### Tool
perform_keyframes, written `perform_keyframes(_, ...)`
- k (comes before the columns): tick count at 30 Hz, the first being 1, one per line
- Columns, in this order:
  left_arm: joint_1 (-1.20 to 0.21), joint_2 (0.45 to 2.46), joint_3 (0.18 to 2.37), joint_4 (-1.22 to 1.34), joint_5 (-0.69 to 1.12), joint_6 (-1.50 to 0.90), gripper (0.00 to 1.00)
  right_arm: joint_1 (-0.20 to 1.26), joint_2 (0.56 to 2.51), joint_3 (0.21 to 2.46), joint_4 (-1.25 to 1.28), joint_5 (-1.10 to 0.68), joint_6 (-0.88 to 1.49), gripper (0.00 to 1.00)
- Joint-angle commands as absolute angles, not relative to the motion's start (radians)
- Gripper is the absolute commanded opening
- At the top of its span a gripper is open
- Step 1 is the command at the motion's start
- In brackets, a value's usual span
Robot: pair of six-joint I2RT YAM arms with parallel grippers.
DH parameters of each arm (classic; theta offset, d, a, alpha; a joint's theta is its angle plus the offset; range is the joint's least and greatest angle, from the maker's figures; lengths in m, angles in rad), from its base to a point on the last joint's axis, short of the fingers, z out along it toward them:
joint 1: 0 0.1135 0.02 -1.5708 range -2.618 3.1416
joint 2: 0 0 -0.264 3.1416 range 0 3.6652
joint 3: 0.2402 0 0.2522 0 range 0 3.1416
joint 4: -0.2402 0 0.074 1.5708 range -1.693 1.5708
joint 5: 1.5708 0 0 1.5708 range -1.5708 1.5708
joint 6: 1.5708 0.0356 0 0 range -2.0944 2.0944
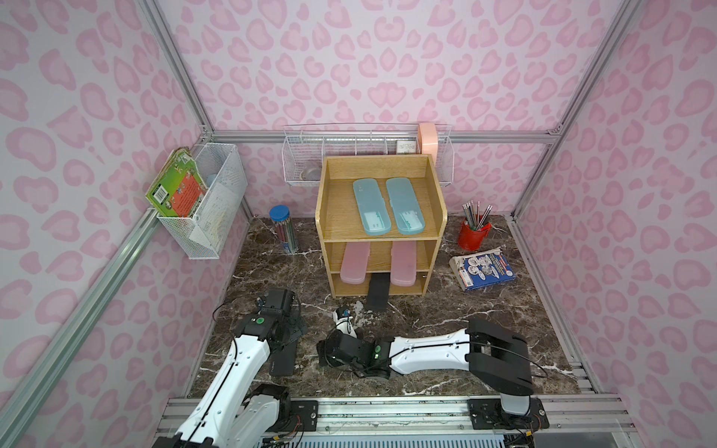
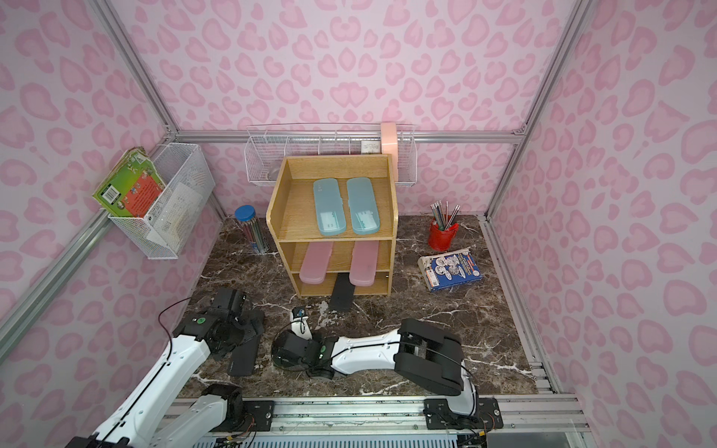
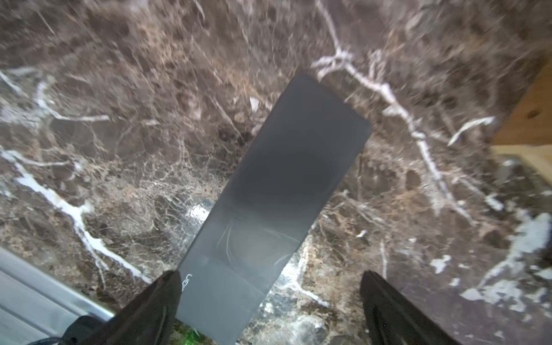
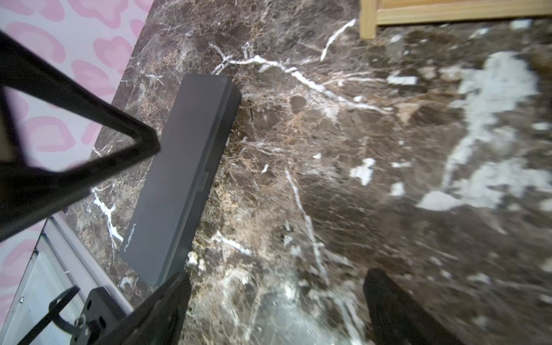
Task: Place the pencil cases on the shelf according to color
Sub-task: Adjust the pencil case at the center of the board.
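Oak shelf [image 1: 322,201] holds blue cases [image 1: 370,207] on top, pink cases [image 1: 355,265] mid-tier, and one black case [image 1: 377,296] poking from the bottom. The other black case [image 3: 268,194] lies on the table [image 1: 485,310] between the left gripper's [image 3: 270,274] spread jaws. The right gripper [image 4: 276,276] gapes just beside it.

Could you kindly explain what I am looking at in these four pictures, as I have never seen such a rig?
A left arm and a right arm, both robots, stand at a marble table. Two pictures look down on the whole scene; the other two come from a camera on each wrist, looking past its tool. On the wooden shelf lie two light blue cases on top, two pink cases in the middle, and one black case poking out of the bottom tier. A second black case lies on the table under the left arm. The left tool is open over it, not gripping; the right tool is open and holds nothing.
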State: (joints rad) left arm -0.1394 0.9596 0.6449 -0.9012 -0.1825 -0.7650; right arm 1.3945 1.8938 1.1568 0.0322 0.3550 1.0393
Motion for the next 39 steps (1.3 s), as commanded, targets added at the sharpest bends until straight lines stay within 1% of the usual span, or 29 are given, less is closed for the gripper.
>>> perform_keyframes(1, -0.138, 1.02, 0.615, -0.855, -0.162, -0.79, 0.98, 1.385, 1.799, 1.043, 0.054, 0.391, 1.035, 0.94)
perform_keyframes(5, -0.137, 1.101, 0.577, -0.771, -0.137, -0.776, 0.98, 1.395, 1.692, 0.912, 0.03, 0.389, 1.044, 0.94)
perform_keyframes(8, -0.138, 1.185, 0.565, -0.727, -0.076, -0.766, 0.99, 1.406, 1.631, 0.852, -0.016, 0.413, 1.068, 0.94)
perform_keyframes(11, -0.142, 1.255, 0.617, -0.795, -0.038, -0.749, 0.98, 1.406, 1.57, 0.796, -0.046, 0.446, 1.092, 0.94)
perform_keyframes(12, -0.142, 1.256, 0.626, -0.804, -0.019, -0.74, 0.97, 1.405, 1.554, 0.783, -0.052, 0.458, 1.094, 0.94)
perform_keyframes(16, -0.155, 1.203, 0.598, -0.734, 0.17, -0.758, 0.95, 1.387, 1.501, 0.742, -0.072, 0.484, 1.09, 0.94)
perform_keyframes(22, -0.264, 1.244, 0.625, -0.693, 0.207, -0.802, 0.93, 1.376, 1.456, 0.727, -0.084, 0.51, 1.055, 0.94)
perform_keyframes(24, -0.315, 1.248, 0.648, -0.709, 0.175, -0.82, 0.92, 1.375, 1.447, 0.724, -0.088, 0.518, 1.048, 0.94)
perform_keyframes(26, -0.345, 1.206, 0.682, -0.793, 0.056, -0.83, 0.92, 1.377, 1.439, 0.723, -0.084, 0.518, 1.033, 0.94)
perform_keyframes(29, -0.335, 1.1, 0.697, -0.895, -0.11, -0.79, 0.98, 1.382, 1.429, 0.721, -0.07, 0.506, 1.018, 0.94)
perform_keyframes(30, -0.325, 1.076, 0.695, -0.908, -0.15, -0.762, 0.98, 1.384, 1.425, 0.718, -0.064, 0.505, 1.019, 0.94)
perform_keyframes(32, -0.283, 1.036, 0.675, -0.893, -0.171, -0.72, 0.98, 1.392, 1.416, 0.713, -0.061, 0.503, 1.023, 0.94)
perform_keyframes(34, -0.256, 1.025, 0.641, -0.806, -0.159, -0.696, 0.98, 1.399, 1.411, 0.709, -0.062, 0.499, 1.034, 0.94)
perform_keyframes(36, -0.233, 1.043, 0.619, -0.745, -0.195, -0.676, 0.98, 1.399, 1.409, 0.708, -0.06, 0.484, 1.038, 0.94)
perform_keyframes(39, -0.173, 1.109, 0.627, -0.741, -0.22, -0.677, 0.98, 1.4, 1.414, 0.724, -0.075, 0.459, 1.044, 0.94)
